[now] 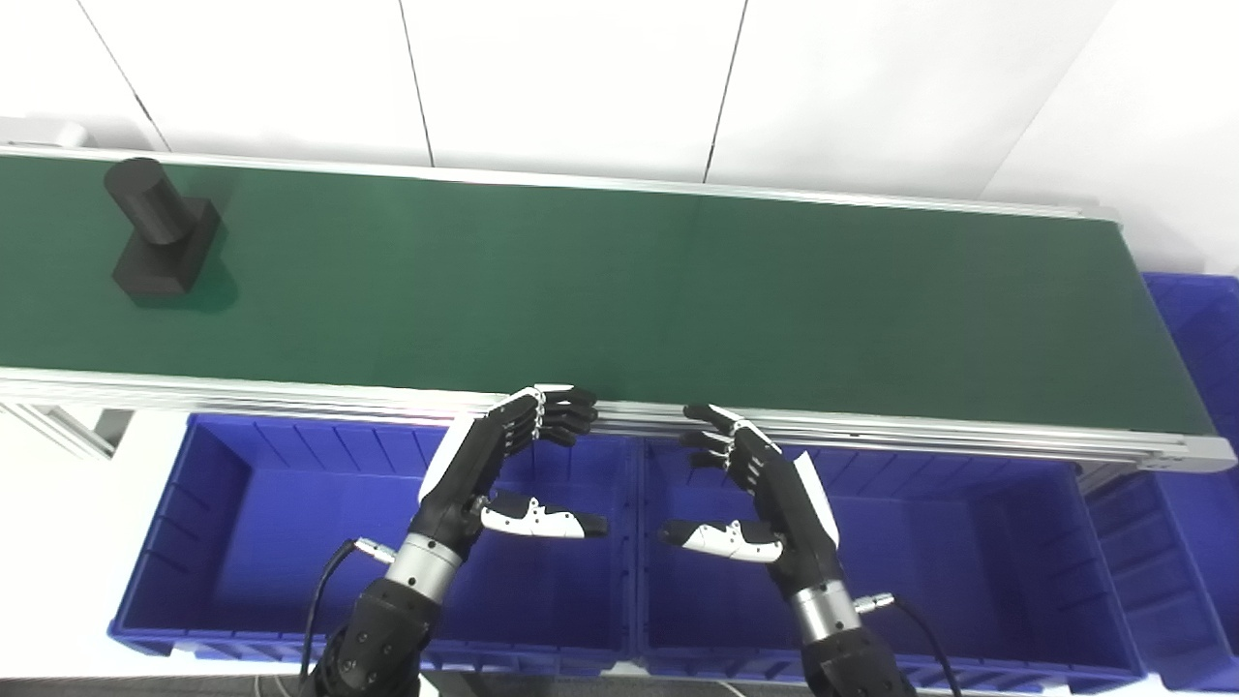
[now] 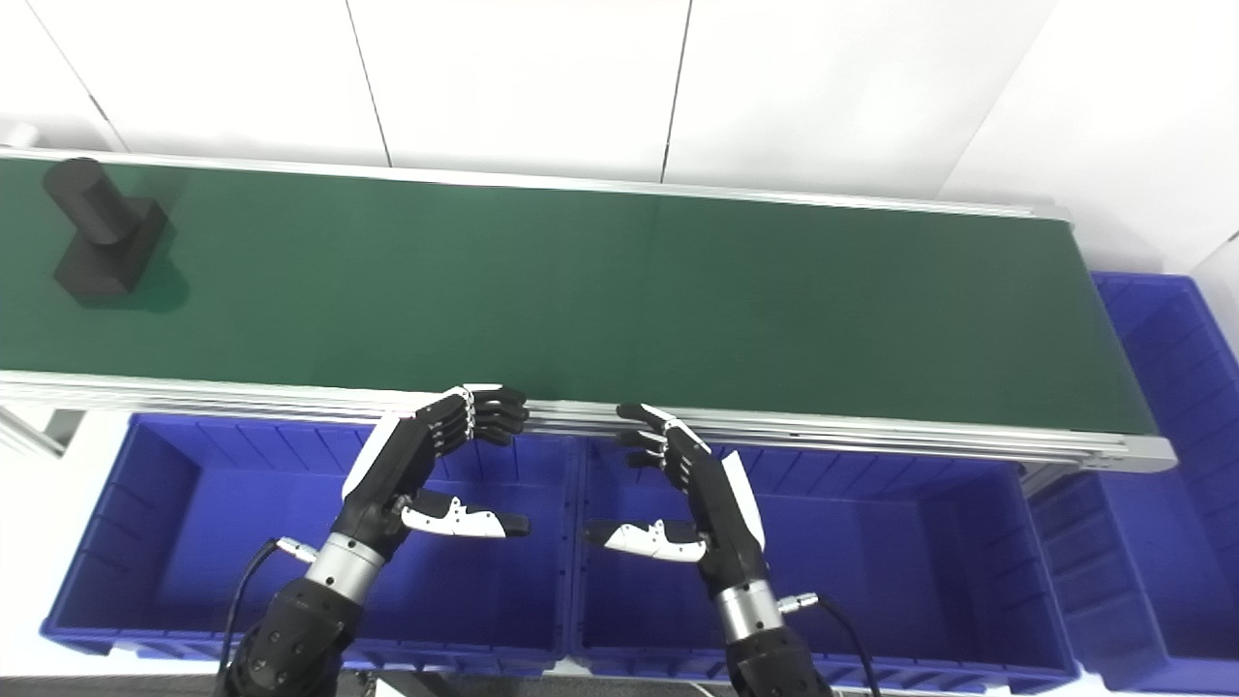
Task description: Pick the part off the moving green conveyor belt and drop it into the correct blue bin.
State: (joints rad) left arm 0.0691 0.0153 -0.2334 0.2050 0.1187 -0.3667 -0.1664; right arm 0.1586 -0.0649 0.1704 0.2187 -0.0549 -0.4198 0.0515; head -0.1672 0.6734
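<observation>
A black part (image 1: 160, 227), a cylinder standing on a square block, sits on the green conveyor belt (image 1: 619, 290) at its far left. It also shows in the right eye view (image 2: 100, 230). My left hand (image 1: 508, 460) is open and empty above the left blue bin (image 1: 242, 503), just below the belt's near rail. My right hand (image 1: 755, 484) is open and empty above the middle blue bin (image 1: 968, 542). Both hands are far from the part.
A third blue bin (image 1: 1200, 387) stands at the right end of the belt. An aluminium rail (image 1: 290, 392) runs along the belt's near edge. A white wall is behind the belt.
</observation>
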